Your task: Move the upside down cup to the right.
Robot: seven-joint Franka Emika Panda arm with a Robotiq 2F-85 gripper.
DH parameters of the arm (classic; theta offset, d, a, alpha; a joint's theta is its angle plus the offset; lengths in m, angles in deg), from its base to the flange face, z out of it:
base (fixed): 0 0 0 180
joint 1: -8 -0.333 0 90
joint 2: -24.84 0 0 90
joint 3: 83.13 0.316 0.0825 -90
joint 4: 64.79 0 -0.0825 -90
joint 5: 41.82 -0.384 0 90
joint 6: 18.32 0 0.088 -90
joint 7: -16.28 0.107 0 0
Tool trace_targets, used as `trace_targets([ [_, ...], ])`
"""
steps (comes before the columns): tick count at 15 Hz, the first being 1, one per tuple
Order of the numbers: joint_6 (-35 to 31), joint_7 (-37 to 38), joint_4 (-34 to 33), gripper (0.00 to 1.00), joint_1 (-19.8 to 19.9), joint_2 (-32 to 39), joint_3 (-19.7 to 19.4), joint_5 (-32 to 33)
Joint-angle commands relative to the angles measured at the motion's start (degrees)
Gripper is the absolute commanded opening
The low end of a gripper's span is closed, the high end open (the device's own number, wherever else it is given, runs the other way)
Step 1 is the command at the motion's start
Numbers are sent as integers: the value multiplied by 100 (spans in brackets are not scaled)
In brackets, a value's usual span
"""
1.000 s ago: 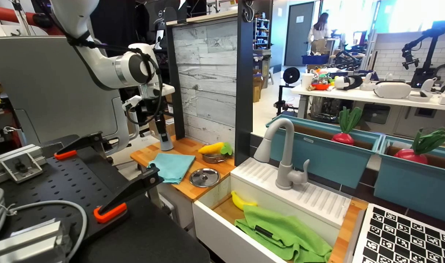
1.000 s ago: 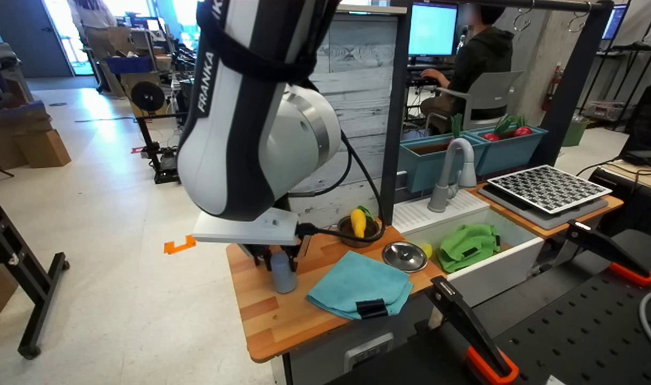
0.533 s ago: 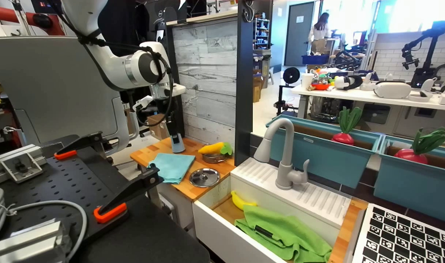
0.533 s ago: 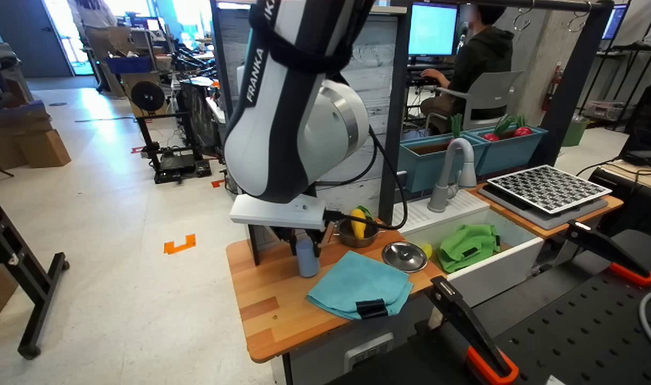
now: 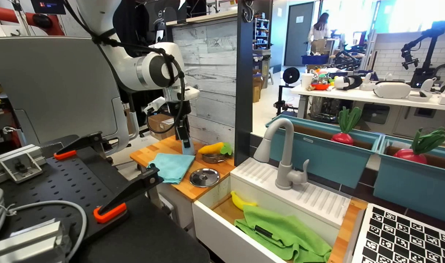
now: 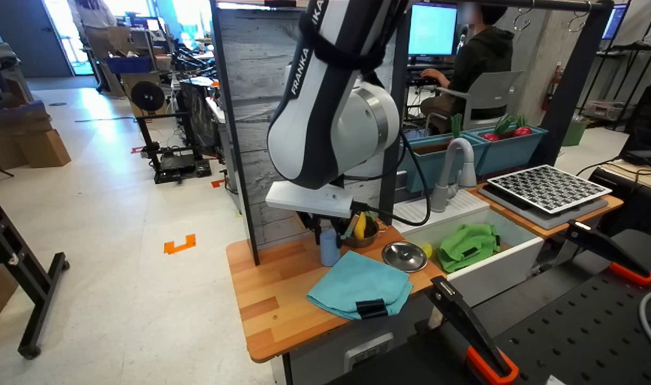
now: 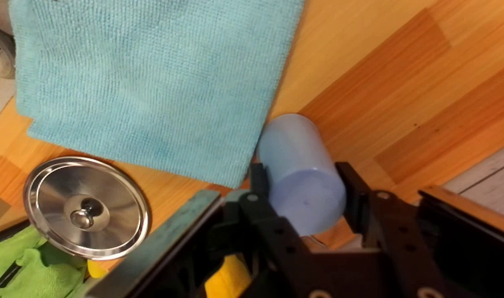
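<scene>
The pincer pinches the upside-down blue cup, long axis near vertical, with the turquoise cloth just beside it!

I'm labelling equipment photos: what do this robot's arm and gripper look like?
The arm is white with black bands, a silver ring, a black strap and FRANKA lettering; a black cable loops alongside. The gripper looks mostly black, with two slim fingers.

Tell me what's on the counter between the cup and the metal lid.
The wrist view shows a corner of the blue cloth and some bare wood between the cup and metal lid.
</scene>
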Motion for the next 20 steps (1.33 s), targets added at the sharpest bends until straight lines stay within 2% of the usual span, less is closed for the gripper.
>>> trace_targets([
  [1, -55, -306, -64, 19, 191, 20, 188, -195],
  [3, -5, -378, -112, 19, 187, 36, 208, -240],
  [4, 17, -418, -135, 27, 191, 40, 235, -256],
  [5, 31, -451, -144, 69, 193, 34, 258, -266],
  [7, 117, -530, -157, 77, 195, 14, 291, -271],
  [10, 132, -589, -147, 98, 181, -10, 302, -274],
  [17, 40, -778, 289, 100, 83, -373, 323, -252],
  [20, -74, -707, 787, 100, -267, -796, 117, -88],
])
